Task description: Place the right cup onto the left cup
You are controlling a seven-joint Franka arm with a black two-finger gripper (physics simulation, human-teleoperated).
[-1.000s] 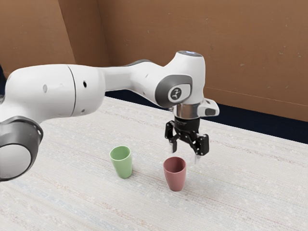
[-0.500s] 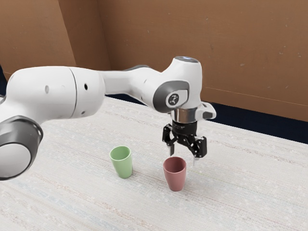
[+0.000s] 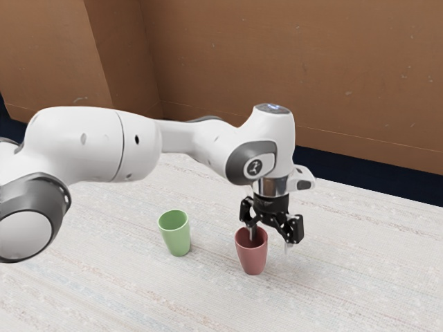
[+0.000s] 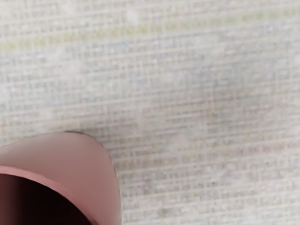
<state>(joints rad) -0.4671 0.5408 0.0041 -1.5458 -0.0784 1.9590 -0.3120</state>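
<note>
With fingers spread, the gripper (image 3: 270,245) has been lowered to the red cup (image 3: 252,259), inside the worktop's far edge (image 3: 374,199); grasping seems prepared.

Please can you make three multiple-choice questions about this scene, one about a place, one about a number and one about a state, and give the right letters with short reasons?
1. In the exterior view, where is the green cup compared with the red cup?
A) Inside it
B) To the exterior view's left of it
C) To the exterior view's right of it

2. How many cups stand on the table?
A) Two
B) Three
C) Five

3. How is the end effector?
A) Shut on the green cup
B) Shut, fingertips together
C) Open

Right letters:
1: B, the green cup stands apart, toward the exterior view's left.
2: A, there is one green and one red.
3: C, its fingers stand well apart.
</note>
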